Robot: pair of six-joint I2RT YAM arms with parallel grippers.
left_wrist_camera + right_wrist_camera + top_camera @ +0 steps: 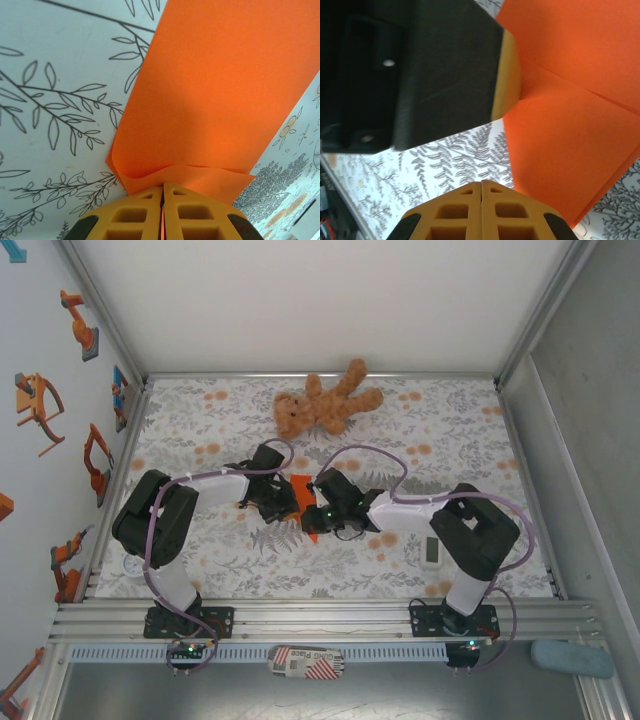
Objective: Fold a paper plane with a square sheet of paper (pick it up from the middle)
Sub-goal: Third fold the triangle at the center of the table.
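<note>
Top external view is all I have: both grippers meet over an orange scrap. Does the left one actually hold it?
Observer: No, the left gripper is slightly open at the square sheet of paper, whose near edge buckles there.
Operator: And the right?
Observer: The right gripper is shut, with the paper beside its fingertips, not between them.
Operator: Any fold yet?
Observer: A straight layer edge crosses the sheet in the right wrist view.

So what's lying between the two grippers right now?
The orange sheet of paper lies between the left gripper and the right gripper, as the top view shows; the left jaws are slightly open at its edge.
</note>
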